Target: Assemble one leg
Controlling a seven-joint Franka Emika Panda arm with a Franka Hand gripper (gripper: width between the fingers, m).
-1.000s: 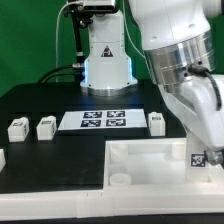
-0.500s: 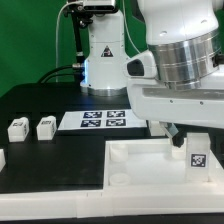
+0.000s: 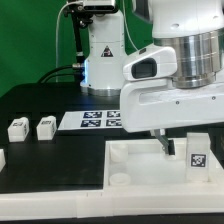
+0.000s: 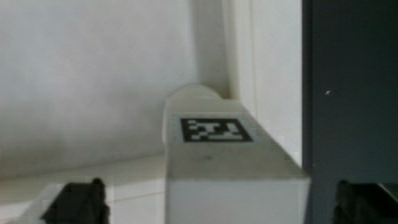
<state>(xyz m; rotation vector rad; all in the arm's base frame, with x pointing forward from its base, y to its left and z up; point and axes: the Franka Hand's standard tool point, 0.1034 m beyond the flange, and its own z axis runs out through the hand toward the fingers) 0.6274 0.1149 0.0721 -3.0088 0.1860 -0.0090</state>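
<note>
The small white blocky leg (image 4: 228,150) with a black-and-white tag looks light, hard and smooth. The black fingers (image 4: 75,200) are spread wide beside it; pinch its flat sides.

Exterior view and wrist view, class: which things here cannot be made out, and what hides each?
- Hand, exterior view: the tagged leg covers one finger; open or shut unclear.
- Fingertips, wrist view: cut off by the frame edge.
- Leg, wrist view: lower end cut off.
- Marker board, exterior view: partly behind the arm.
</note>
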